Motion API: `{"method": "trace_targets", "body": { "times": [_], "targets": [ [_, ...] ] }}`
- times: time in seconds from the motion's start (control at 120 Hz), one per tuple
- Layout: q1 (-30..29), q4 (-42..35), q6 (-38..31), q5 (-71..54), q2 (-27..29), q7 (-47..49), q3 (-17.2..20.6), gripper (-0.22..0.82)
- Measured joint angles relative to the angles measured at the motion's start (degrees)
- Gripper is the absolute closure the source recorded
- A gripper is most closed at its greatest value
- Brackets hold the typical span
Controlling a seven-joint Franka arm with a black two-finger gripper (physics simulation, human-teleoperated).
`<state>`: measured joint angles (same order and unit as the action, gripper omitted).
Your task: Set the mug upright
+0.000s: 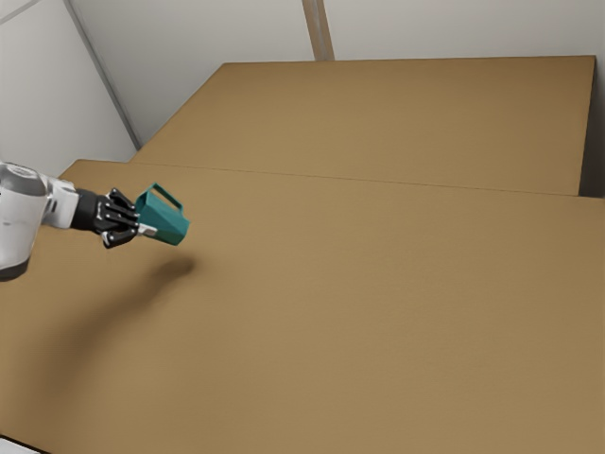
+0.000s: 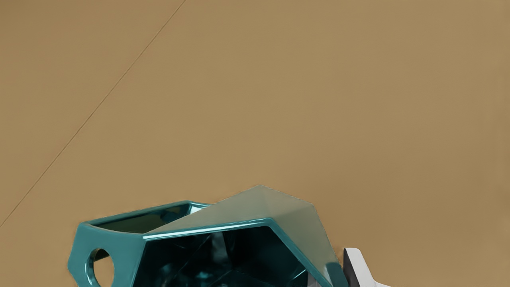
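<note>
mug (image 1: pixel 166 223) tilted, aloft in tool (image 1: pixel 144 229) | shadow (image 1: pixel 174 270) on table (image 1: pixel 378 312) | wall (image 1: pixel 217 33) beyond

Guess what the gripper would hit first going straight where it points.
The gripper holds the mug out ahead, so the mug's far end would probably meet the brown tabletop first; how far off is unclear.

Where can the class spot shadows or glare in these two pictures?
Exterior view: a soft-edged dark shadow runs across the table from below the mug toward the view's lower left. Wrist view: bright glints line the mug's rim, with fainter reflections in its dark interior.
</note>
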<state>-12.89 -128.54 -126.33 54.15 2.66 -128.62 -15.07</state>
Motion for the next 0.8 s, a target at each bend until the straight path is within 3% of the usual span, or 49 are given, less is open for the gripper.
{"method": "trace_targets", "body": {
  "times": [0.3, 0.5, 0.8],
  "targets": [
    [9.7, -7.0, 1.7, -36.2, 11.8, 33.3, 0.1, 0.78],
    [15.9, -7.3, 1.5, -53.5, 11.7, 57.3, 0.1, 0.79],
    [22.6, -6.7, -0.9, -58.8, 7.1, 84.0, 0.1, 0.79]
  ]
}}
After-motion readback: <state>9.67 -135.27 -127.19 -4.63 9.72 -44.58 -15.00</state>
